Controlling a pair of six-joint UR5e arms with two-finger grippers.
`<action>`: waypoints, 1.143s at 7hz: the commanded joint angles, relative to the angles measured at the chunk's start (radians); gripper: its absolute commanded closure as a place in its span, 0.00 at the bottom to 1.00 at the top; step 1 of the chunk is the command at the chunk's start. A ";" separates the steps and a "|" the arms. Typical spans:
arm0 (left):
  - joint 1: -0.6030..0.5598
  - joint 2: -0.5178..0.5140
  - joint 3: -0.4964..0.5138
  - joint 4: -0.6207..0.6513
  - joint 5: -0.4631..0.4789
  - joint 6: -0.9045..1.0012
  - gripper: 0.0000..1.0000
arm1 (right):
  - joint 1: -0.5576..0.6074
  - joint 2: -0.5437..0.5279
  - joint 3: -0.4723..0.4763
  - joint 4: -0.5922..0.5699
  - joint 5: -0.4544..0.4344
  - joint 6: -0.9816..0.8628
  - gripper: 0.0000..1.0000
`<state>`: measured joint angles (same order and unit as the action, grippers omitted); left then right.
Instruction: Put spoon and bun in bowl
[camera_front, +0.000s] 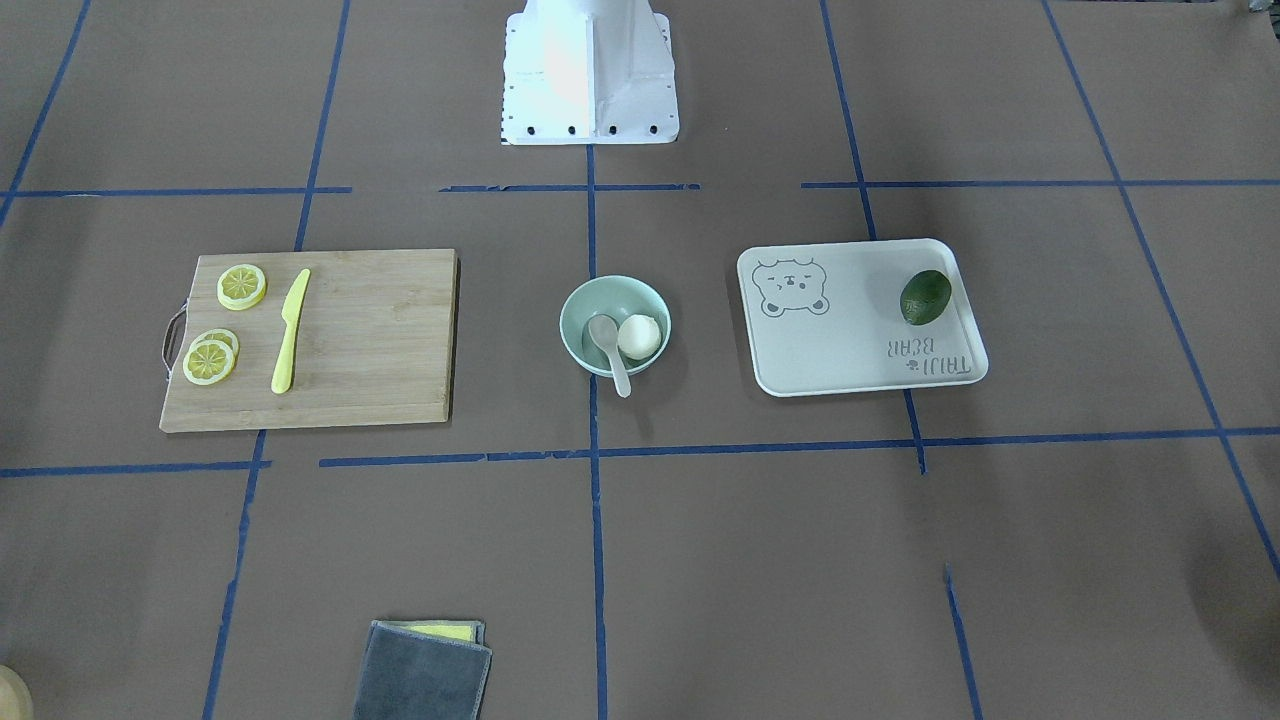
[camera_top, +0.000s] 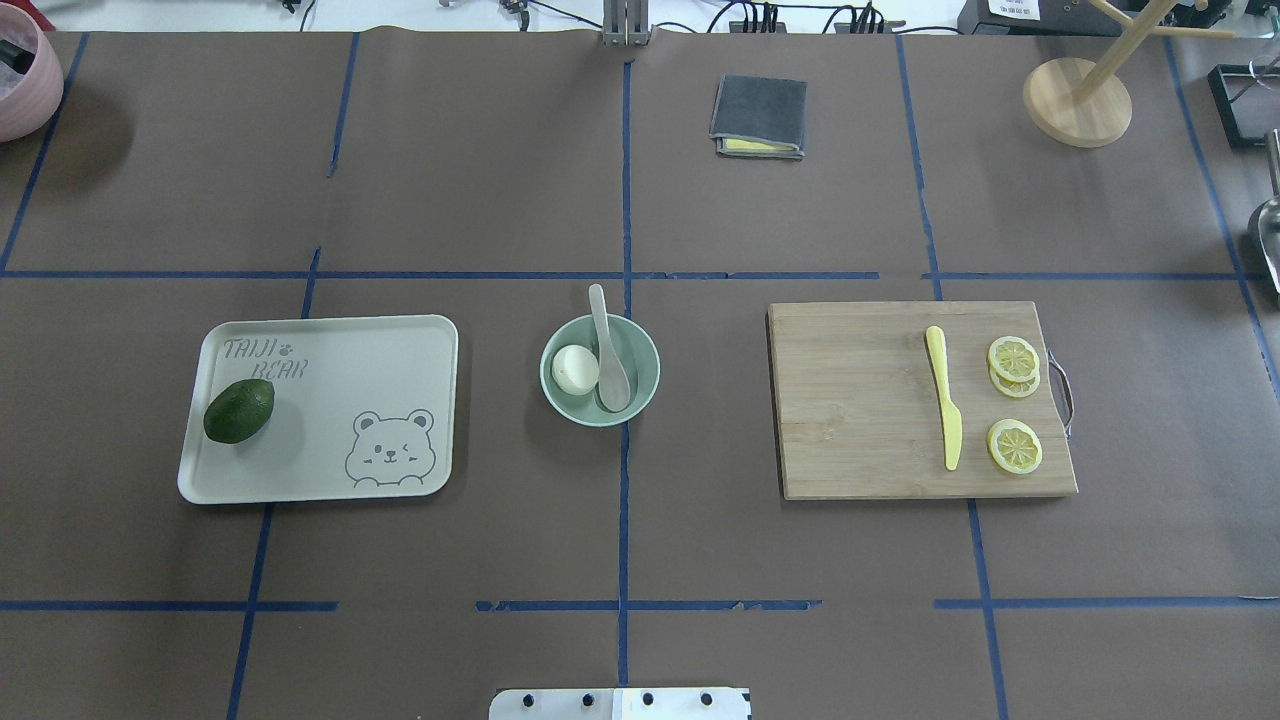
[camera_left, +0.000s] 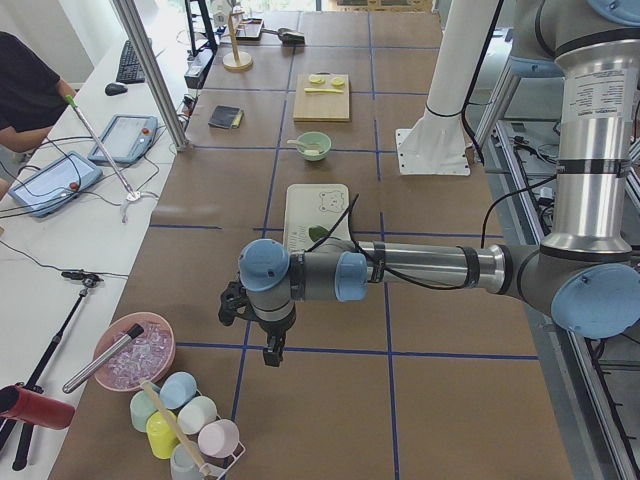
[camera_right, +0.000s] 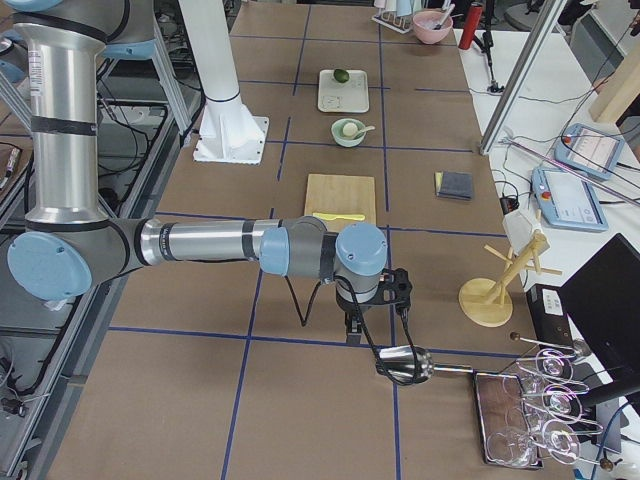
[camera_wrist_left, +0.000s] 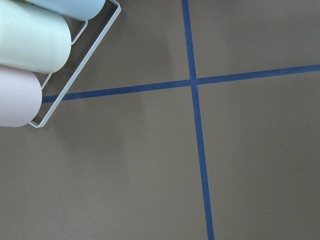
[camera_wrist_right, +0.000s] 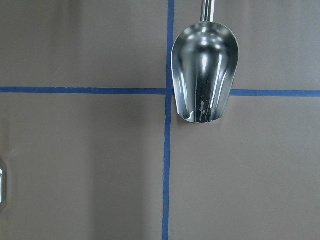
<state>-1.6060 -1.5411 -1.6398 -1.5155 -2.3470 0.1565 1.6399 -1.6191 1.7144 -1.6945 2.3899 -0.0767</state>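
The pale mint-green bowl (camera_front: 572, 322) stands at the table's middle; it also shows in the overhead view (camera_top: 647, 381). The white bun (camera_front: 639, 337) (camera_top: 575, 369) lies inside it. The white spoon (camera_front: 608, 342) (camera_top: 608, 358) rests in the bowl beside the bun, with its handle sticking out over the rim. Both grippers are far from the bowl and show only in the side views. The left gripper (camera_left: 268, 350) hangs over the table's left end, and the right gripper (camera_right: 352, 325) over the right end. I cannot tell whether either is open or shut.
A white bear tray (camera_top: 330, 480) holds a dark green avocado (camera_top: 239, 411). A wooden cutting board (camera_top: 860, 420) carries lemon slices (camera_top: 1014, 445) and a yellow knife (camera_top: 944, 395). A folded grey cloth (camera_top: 759, 115) lies far out. A metal scoop (camera_wrist_right: 204, 70) lies under the right wrist, and a cup rack (camera_wrist_left: 40, 45) under the left.
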 joint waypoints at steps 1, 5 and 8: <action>0.000 0.001 0.000 0.000 0.000 0.000 0.00 | 0.000 0.001 0.002 -0.001 0.000 0.000 0.00; 0.000 -0.001 0.000 0.000 0.000 0.002 0.00 | 0.000 0.002 0.005 0.001 0.000 -0.002 0.00; 0.000 0.001 -0.005 0.000 0.000 -0.039 0.00 | 0.000 0.011 0.004 0.001 0.000 0.000 0.00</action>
<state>-1.6061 -1.5407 -1.6437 -1.5156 -2.3470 0.1457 1.6398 -1.6112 1.7195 -1.6935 2.3899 -0.0768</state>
